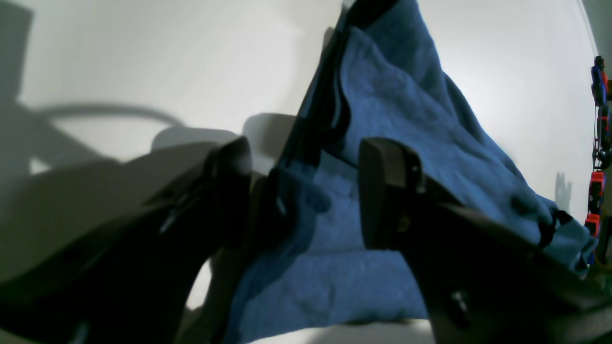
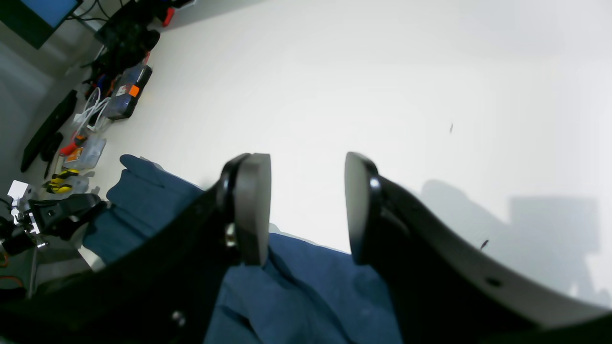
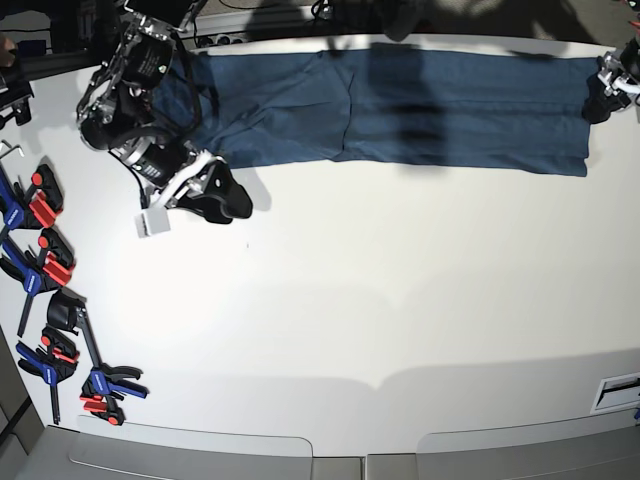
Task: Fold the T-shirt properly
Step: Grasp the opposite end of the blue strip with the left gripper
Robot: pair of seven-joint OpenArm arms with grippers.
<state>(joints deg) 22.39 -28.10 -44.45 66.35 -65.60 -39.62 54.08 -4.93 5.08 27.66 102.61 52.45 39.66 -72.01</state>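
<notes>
Several red-and-blue clamps [image 3: 45, 262] line the left edge of the white table [image 3: 380, 290] in the base view. Next comes the right gripper [image 3: 222, 195], hanging just off the near hem of the T-shirt [image 3: 400, 105]; its jaws stand partly apart with only bare tabletop between them in the right wrist view [image 2: 306, 210], gripping nothing, the cloth's edge just below the fingertips. The T-shirt lies as a long band along the table's far edge, reaching nearly from one side to the other, its near hem fairly straight. In front of it the table runs broad and bare down to the near edge. At the far right, the left gripper [image 3: 600, 95] sits at the shirt's end; its jaws are partly open [image 1: 306, 191], with bunched blue fabric rising between them, not clamped.
</notes>
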